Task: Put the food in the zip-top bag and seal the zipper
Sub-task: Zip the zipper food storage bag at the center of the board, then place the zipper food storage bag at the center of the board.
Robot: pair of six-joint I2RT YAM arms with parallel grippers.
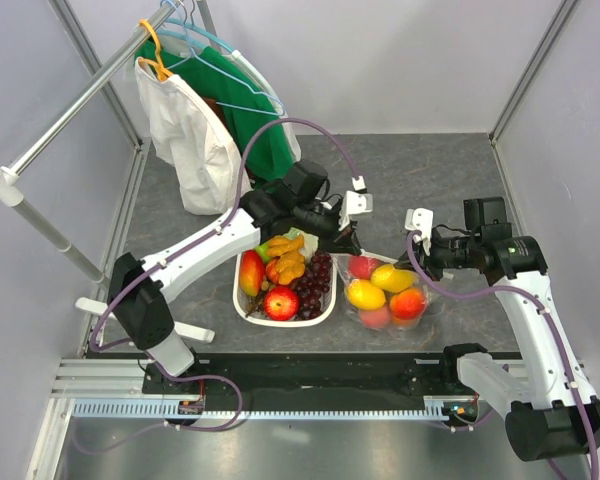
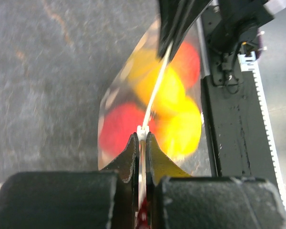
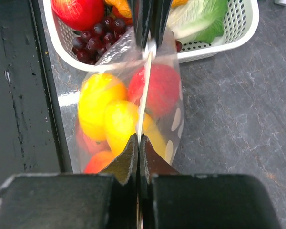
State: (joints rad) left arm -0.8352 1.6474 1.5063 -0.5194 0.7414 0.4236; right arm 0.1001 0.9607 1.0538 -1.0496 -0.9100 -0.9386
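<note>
The zip-top bag [image 1: 420,312] lies right of the basket with red, yellow and orange food [image 1: 388,278] inside it. Its zipper [image 3: 144,95] runs as a thin taut strip between my two grippers. My left gripper [image 1: 352,243] is shut on the zipper's end nearest the basket, and the left wrist view shows its jaws [image 2: 141,136] pinching the strip [image 2: 155,90]. My right gripper [image 1: 423,262] is shut on the opposite end, its jaws [image 3: 138,138] clamped on the strip above yellow fruit [image 3: 117,124]. More food [image 1: 286,270] stays in the basket: a red apple [image 3: 78,9], grapes [image 3: 93,36], green pieces [image 3: 200,19].
The white slotted basket [image 1: 242,305] sits left of the bag, touching it. A clothes rail [image 1: 80,100] with hangers, a white bag [image 1: 185,140] and a green garment [image 1: 265,135] stands at the back left. The black base rail [image 1: 310,375] runs along the near edge.
</note>
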